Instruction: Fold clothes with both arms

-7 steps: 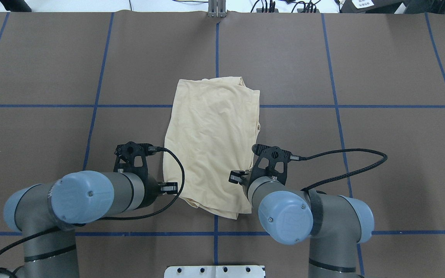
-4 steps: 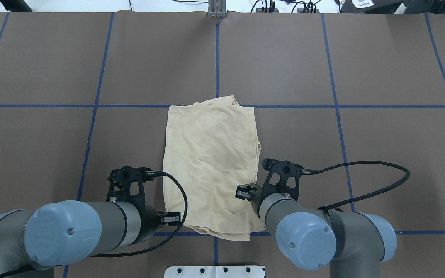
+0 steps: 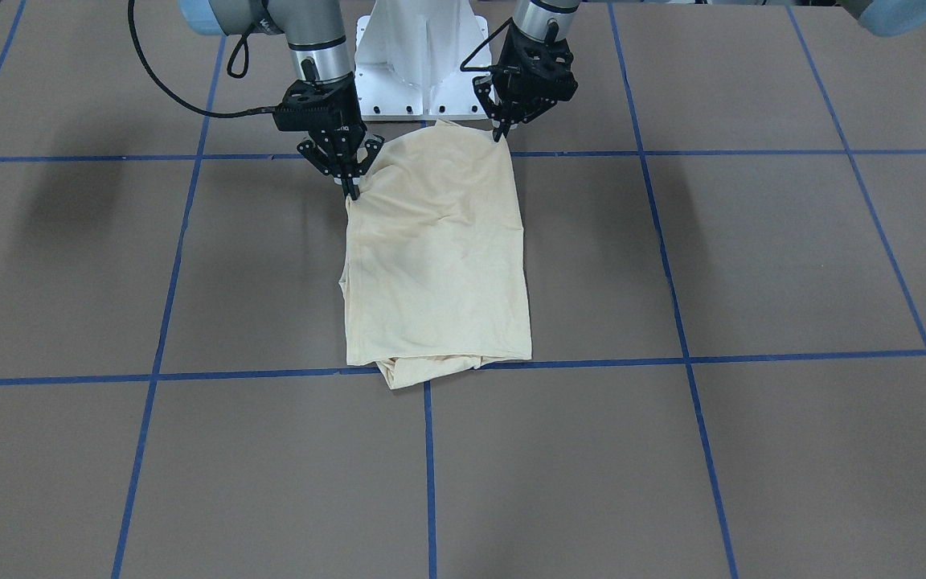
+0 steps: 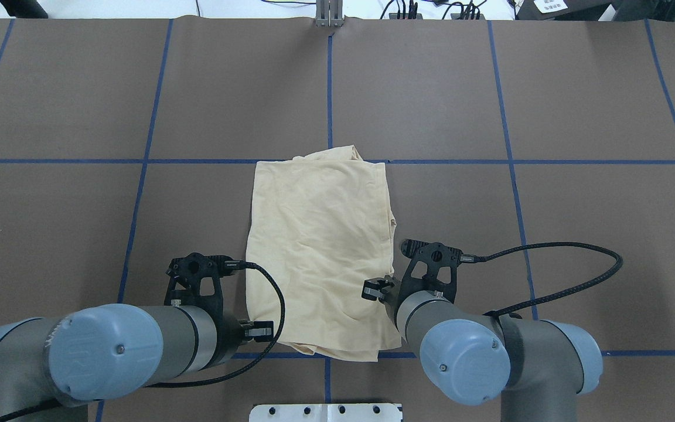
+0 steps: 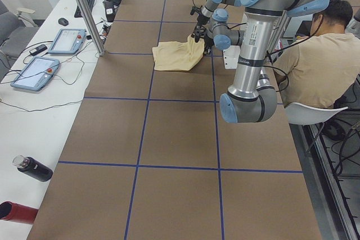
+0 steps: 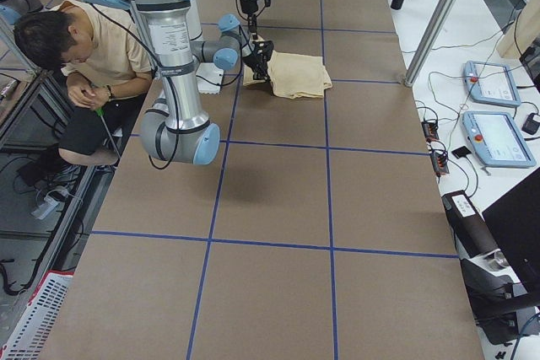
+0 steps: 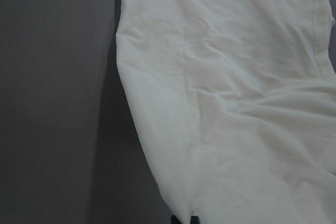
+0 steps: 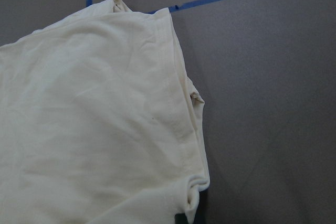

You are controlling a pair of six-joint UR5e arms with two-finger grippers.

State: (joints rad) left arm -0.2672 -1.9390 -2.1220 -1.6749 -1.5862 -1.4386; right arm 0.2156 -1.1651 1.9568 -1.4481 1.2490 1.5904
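Your left pincer [image 3: 500, 135] and right pincer [image 3: 350, 191] are each pinching a corner of the pale cream-yellow thin T-shirt [image 3: 439, 257]; you should be raising both evenly, edge taut.

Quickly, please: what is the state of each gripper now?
Left gripper: closed, holding one robot-side corner of the T-shirt.
Right gripper: closed, holding the other robot-side corner.

T-shirt [image 4: 320, 252] on table [image 4: 548, 88], left hand [image 3: 501, 133], right hand [image 3: 350, 190] at near corners
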